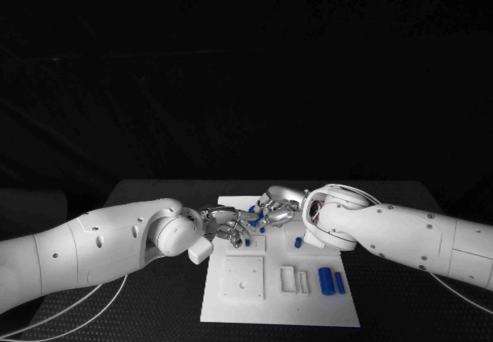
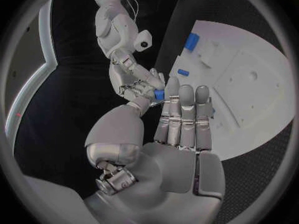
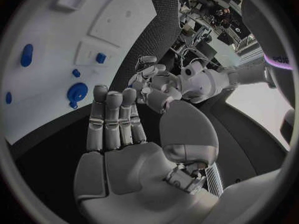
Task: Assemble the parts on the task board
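Both hands meet above far end of task board. Small blue part at fingers' tips; left hand's grasp cannot tell; right hand beside it, partly open. Judgement: make sure of firm pinch, align part upright over its seat, lower slowly. Blue cylinders wait at near right.

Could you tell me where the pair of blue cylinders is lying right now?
In the head view, the blue cylinders lie on the task board, near its right edge.
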`<state>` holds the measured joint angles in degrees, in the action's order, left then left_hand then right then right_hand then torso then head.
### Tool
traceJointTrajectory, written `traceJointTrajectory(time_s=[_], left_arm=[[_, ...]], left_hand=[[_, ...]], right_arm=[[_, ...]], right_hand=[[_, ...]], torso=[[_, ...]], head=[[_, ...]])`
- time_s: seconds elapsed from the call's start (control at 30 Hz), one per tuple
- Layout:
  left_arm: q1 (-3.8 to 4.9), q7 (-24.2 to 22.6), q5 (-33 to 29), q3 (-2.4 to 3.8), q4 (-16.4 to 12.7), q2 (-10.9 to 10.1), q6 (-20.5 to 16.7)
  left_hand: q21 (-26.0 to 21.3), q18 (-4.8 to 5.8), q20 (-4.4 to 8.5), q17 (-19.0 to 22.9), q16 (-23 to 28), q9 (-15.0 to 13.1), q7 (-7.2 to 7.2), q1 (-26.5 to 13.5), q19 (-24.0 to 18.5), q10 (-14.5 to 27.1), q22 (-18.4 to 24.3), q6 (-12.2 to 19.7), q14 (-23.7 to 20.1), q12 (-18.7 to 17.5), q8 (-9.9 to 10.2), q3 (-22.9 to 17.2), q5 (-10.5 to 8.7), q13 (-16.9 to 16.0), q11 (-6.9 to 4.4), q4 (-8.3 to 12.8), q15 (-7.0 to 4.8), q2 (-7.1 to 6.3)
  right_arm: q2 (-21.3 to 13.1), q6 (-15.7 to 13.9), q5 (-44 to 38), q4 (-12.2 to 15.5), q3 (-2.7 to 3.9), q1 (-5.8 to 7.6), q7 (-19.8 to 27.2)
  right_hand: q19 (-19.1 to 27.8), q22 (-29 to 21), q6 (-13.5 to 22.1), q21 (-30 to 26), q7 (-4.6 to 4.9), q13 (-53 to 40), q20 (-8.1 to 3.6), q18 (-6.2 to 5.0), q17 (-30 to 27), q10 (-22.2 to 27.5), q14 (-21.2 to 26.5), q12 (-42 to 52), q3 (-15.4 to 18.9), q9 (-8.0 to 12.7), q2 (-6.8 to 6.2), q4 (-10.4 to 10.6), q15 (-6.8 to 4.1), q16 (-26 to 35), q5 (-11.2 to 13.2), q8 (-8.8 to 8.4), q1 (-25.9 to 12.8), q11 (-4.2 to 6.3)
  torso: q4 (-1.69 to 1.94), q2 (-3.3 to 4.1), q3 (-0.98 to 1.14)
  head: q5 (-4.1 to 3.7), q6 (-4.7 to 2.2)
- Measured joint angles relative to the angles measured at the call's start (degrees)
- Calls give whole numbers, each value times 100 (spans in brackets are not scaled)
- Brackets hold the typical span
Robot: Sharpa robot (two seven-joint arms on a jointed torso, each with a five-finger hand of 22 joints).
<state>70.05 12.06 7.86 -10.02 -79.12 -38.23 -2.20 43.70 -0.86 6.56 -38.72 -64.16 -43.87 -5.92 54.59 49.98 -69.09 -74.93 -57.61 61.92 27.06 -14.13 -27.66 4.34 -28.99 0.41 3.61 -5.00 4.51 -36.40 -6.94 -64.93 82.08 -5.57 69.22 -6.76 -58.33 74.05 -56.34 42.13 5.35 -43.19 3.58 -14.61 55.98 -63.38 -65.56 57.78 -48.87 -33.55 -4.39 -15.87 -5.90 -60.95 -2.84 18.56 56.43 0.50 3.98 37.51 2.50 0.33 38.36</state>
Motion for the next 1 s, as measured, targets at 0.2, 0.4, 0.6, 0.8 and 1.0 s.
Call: traceJointTrajectory(time_s=[0.2, 0.4, 0.6, 0.8, 1.0], left_arm=[[0, -3, 1, 1, 0, -2, 2], [1, -4, 4, 1, -1, -5, 5], [1, -4, 7, 2, 0, -5, 8], [1, -4, 11, 2, 2, -4, 14], [3, -4, 14, 5, 1, -2, 19]], left_hand=[[0, 0, 0, 2, 0, 0, 1, 0, 0, 0, 0, 0, -9, 0, 19, -3, -20, 0, 0, 4, -9, 0], [0, 0, -13, 2, -20, -6, 1, 1, 12, 0, 1, 1, -9, 0, 20, -8, -21, -1, 0, 8, -9, 1], [0, 0, -12, 2, -22, -9, 3, 0, 12, 0, 1, 2, -9, 0, 21, -11, -43, -1, 0, 12, -9, 17], [22, 0, -12, 1, -22, -10, 6, -14, 11, 0, 2, 6, -8, 0, 21, -16, -47, -1, 0, 17, -8, 32], [22, 0, -12, 1, -22, -17, 11, -14, 11, 0, 2, 11, -5, 0, 22, -17, -30, -1, 0, 18, -5, 33]], right_arm=[[-4, 3, 15, -9, -1, -1, 5], [-6, 5, 33, -15, -1, -1, 13], [-7, 8, 48, -23, -2, -2, 16], [-8, 10, 83, -25, -2, -3, 26], [-12, 4, 166, -47, -4, -3, 49]], right_hand=[[0, -6, 0, -21, 0, 6, 0, 0, -6, 0, 0, -21, 16, 16, 0, 16, 1, 22, 0, -1, 0, 0], [20, -18, 0, -44, 0, 13, 20, 0, -18, 0, 7, -60, 48, 16, -75, 47, 8, 50, -1, -28, -31, 0], [21, -26, -1, -44, 0, 13, 20, 1, -24, -1, 7, -82, 97, 16, -106, 62, 9, 72, -4, -29, -61, 0], [20, -32, -1, -66, 0, 13, 20, 0, -24, -1, 7, -101, 177, 17, -136, 141, 10, 72, -4, -33, -91, 0], [-21, -33, -169, -66, -101, -20, -21, 0, -6, -106, -48, -105, 184, 8, -10, 148, -1, 72, -4, 21, -74, 83]], torso=[[0, 0, 1], [-2, 0, 2], [-2, 0, 4], [-2, 1, 4], [-2, 1, 3]], head=[[1, 2], [1, -1], [3, 2], [-1, 7], [-5, 8]])
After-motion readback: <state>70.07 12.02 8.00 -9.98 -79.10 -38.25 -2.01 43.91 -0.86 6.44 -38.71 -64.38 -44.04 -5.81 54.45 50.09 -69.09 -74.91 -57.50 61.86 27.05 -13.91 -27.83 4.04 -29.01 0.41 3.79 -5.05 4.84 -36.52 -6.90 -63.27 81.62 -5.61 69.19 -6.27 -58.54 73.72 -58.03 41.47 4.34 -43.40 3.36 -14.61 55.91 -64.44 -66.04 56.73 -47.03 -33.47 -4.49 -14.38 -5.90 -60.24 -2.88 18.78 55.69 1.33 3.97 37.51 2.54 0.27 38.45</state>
